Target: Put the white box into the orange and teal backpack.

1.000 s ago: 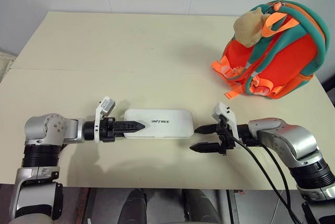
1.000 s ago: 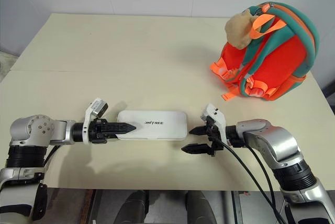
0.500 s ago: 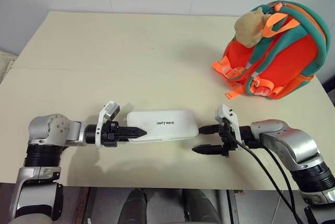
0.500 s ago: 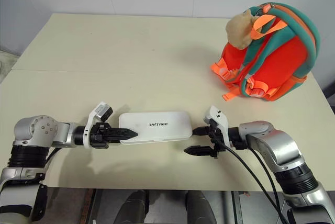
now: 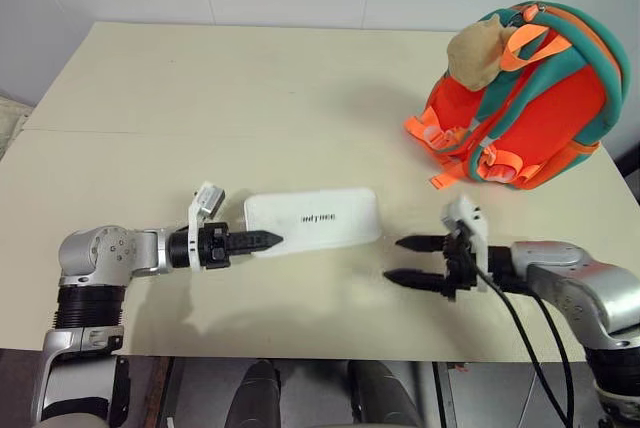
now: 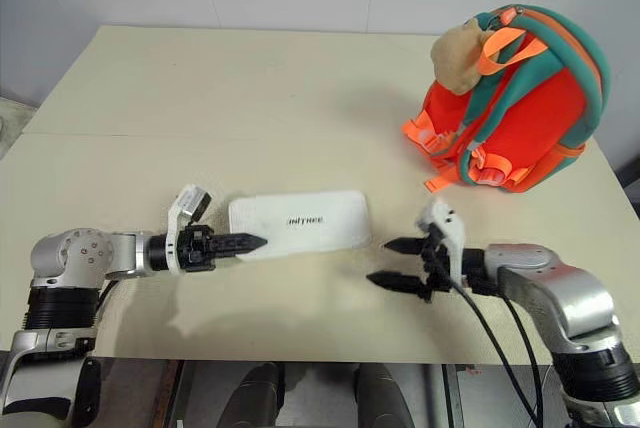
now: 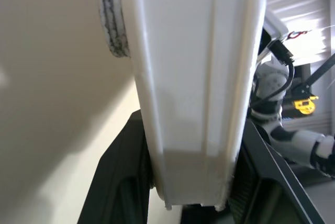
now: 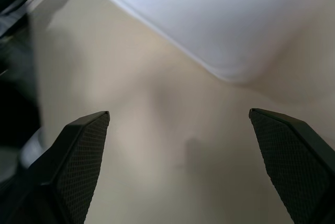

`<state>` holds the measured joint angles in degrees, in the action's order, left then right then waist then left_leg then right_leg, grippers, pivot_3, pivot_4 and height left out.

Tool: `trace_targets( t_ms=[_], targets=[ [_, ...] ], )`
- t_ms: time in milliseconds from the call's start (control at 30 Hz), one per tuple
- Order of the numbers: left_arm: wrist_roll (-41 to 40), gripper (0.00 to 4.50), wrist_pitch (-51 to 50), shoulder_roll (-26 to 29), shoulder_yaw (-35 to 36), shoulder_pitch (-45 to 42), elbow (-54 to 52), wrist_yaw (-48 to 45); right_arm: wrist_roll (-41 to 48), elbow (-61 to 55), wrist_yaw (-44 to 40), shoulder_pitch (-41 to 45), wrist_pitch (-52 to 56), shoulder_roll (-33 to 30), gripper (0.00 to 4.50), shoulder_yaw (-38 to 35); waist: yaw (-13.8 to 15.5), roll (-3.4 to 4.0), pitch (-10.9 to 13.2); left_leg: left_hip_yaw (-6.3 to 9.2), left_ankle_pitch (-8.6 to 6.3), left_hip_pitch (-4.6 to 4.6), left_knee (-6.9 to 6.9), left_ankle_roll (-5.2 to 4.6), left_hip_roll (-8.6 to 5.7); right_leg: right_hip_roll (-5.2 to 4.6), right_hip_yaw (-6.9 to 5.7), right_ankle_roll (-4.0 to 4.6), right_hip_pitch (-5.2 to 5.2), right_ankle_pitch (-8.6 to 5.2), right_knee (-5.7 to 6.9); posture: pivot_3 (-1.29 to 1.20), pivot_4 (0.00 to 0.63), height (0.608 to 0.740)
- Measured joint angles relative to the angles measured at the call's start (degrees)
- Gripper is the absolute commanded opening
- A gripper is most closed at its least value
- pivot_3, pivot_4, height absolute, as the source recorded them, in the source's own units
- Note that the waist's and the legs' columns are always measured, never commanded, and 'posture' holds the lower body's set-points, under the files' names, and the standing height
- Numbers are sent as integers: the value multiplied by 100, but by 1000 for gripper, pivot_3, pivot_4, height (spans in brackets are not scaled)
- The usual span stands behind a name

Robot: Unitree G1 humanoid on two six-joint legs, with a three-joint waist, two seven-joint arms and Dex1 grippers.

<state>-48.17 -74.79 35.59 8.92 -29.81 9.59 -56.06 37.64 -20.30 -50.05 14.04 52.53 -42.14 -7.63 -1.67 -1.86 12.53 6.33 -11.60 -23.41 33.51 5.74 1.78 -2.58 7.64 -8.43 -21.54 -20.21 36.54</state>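
The left gripper (image 5: 268, 241) has clamped and seemingly lifted the white box (image 5: 313, 218); the right gripper (image 5: 407, 260) has withdrawn, jaws wide, backpack (image 5: 525, 98) still distant.

The left gripper (image 5: 262, 241) clamps the white box (image 5: 313, 217) end, pointing right; the right gripper (image 5: 402, 260) points left, fingers spread apart.

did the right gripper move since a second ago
Yes. The right gripper has drawn back from the white box, toward the table's right edge, jaws open.
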Motion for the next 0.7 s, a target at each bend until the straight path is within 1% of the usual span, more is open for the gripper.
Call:
trace_targets(
  t_ms=[67, 133, 233, 300, 500, 600, 700],
  targets=[
    [119, 1453, 521, 78, 15, 2, 19, -149, 2, 9, 496, 7, -61, 148, 4500, -554, -1, 0, 0, 0, 0, -1, -5, 0, 0, 0, 0, 0, -1, 0, -2, 0, 150, 740],
    [176, 1453, 825, 163, 31, 10, 42, -250, -74, 47, 953, 53, -208, 279, 4500, -970, -2, 0, 0, -2, 0, -1, -12, 0, 0, -1, 1, 1, -3, -1, -4, 0, 150, 740],
    [277, 1453, 1143, 322, 22, 95, 56, -433, -364, 298, 1575, 305, -525, 424, 4500, -1281, -25, 0, 0, -4, 0, 1, -20, 0, 0, -1, 3, 3, -4, -2, -7, 0, 150, 740],
    [337, 1453, 1252, 347, 0, 146, 103, -529, -646, 675, 2005, 572, -793, 495, 4500, -1330, -20, 0, 0, -4, 0, 1, -22, 0, 0, 0, 3, 4, -6, -3, -6, 0, 150, 740],
    [444, 1453, 1492, 356, -116, 208, 233, -682, -1285, 1832, 2731, 1488, -1351, 627, 4500, -1282, -25, 1, 1, -5, 1, 1, -27, 0, 1, -1, 3, 4, -8, -3, -5, 0, 150, 740],
    [472, 1453, 1618, 341, -106, 272, 239, -698, -1503, 2400, 2836, 1971, -1564, 682, 4500, -1136, -52, 2, 1, -5, 1, 2, -31, 0, 2, 0, 3, 5, -10, -4, -6, 0, 150, 740],
    [476, 1453, 1686, 291, -94, 394, 240, -697, -1571, 2920, 2819, 2410, -1782, 913, 4500, -988, -124, 2, 1, -5, 1, 1, -34, 1, 2, 0, 3, 4, -11, -4, -4, 0, 150, 740]
  ],
)
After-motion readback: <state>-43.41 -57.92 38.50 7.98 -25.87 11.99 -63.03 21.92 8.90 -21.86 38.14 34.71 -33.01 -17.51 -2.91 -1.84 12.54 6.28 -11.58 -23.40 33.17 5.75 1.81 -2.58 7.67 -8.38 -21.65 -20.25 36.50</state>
